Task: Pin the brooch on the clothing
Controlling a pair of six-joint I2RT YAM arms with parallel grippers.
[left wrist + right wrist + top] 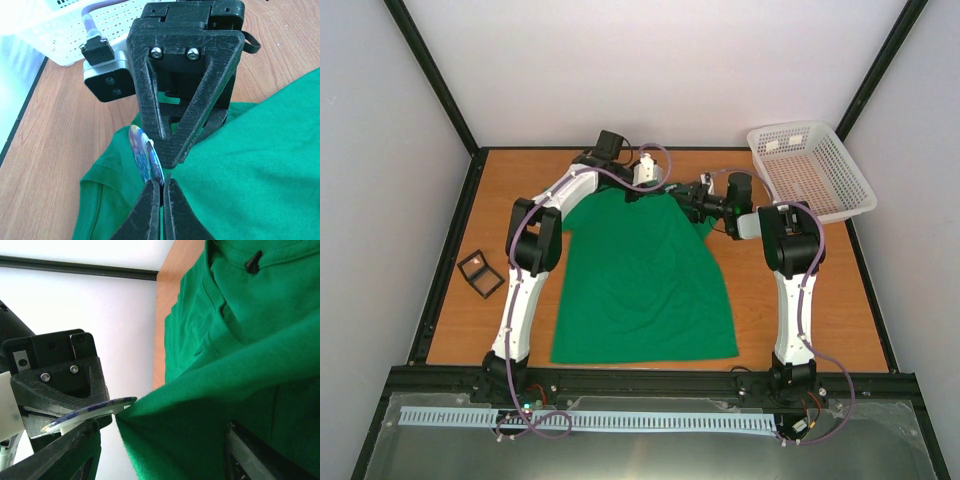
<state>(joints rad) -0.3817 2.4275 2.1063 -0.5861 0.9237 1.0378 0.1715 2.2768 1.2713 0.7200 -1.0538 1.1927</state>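
Note:
The clothing, a bright green T-shirt, lies flat on the table with its collar at the far side. My left gripper is shut on the lower edge of the brooch, a small round bluish badge held on edge over the sleeve. In the right wrist view the brooch touches a raised fold of the clothing. That fold fills the gap of my right gripper, whose jaws are still open. Both grippers meet near the shirt's far right shoulder. A dark label shows at the collar.
A white perforated basket stands at the far right corner of the table, close behind my right arm. A small black square-framed case lies near the left edge. Black frame rails border the table.

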